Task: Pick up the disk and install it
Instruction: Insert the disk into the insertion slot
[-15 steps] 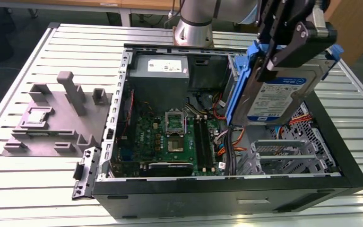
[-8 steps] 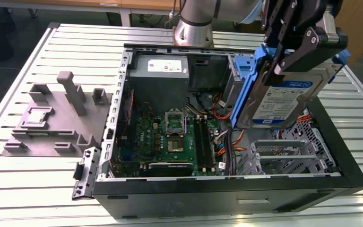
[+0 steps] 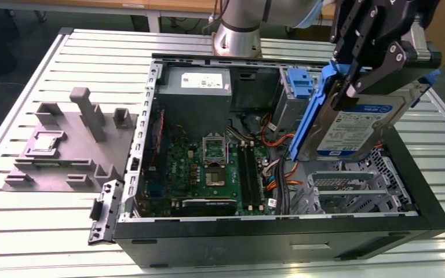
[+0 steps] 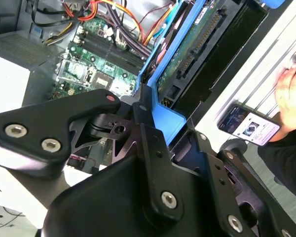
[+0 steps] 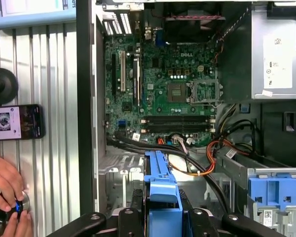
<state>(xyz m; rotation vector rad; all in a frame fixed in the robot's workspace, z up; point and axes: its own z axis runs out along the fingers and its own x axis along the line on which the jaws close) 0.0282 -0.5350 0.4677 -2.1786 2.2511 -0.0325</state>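
Grasps, with the black linked-finger gripper, the disk: a flat rectangular silver-grey hard drive with a white-and-blue label and a blue plastic carrier frame. Pinches that frame at its upper end, fingers clenched against the blue plastic. Holds the drive off every surface, on edge and tilted, over the perforated metal drive cage at the exterior view's right inside the open black computer case, lower end near the cage top. Further out in the case: green motherboard, orange and black cables, grey power-supply box with a white sticker, fixed blue plastic bracket. On the slatted metal table outside: grey plastic fixture at the exterior view's left; in the first wrist view, a person's hand near a dark phone.
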